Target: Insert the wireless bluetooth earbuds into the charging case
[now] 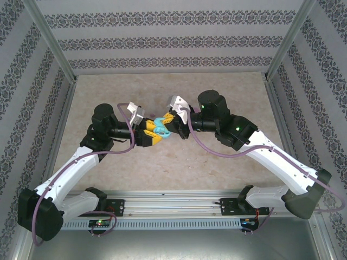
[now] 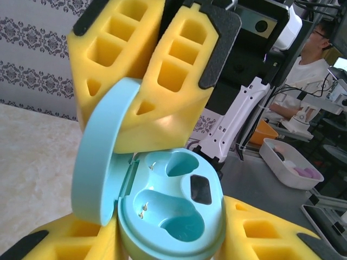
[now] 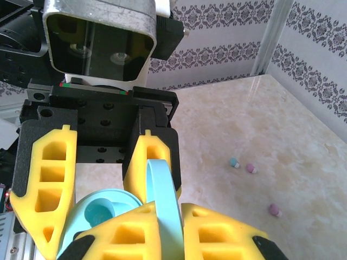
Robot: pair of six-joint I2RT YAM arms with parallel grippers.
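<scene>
**Case held open in mid-air, earbuds lying on the worktop**

Top external: the 2 arms meet over the middle of the worktop (image 1: 179, 179). The light blue charging case (image 1: 160, 129) hangs between the left gripper (image 1: 150, 134) and the right gripper (image 1: 171, 123), clear of the surface. Sharing it this way looks meant to let 1 arm steady the base while the other works the lid.

Left wrist: the left gripper's yellow pads (image 2: 265, 233) press the base of the case from both sides, so that gripper is closed on the case. The right gripper's fingers come in from the side and pinch the lid (image 2: 100, 157), which stands swung back on its hinge. The 2 wells (image 2: 179, 225) face up and are empty, which is the opening an earbud needs.

Right wrist: the right gripper is clamped on the edge of the lid, with the base between the left gripper's fingers. On the worktop to the right, well apart from the case, the light blue earbud (image 3: 233, 162) lies just beside a pink earbud (image 3: 250, 168). A 2nd pink earbud (image 3: 275, 209) lies nearer the camera. Insertion has not begun. Probably the right gripper must release the lid to fetch a bud, since the left carries the base.
</scene>
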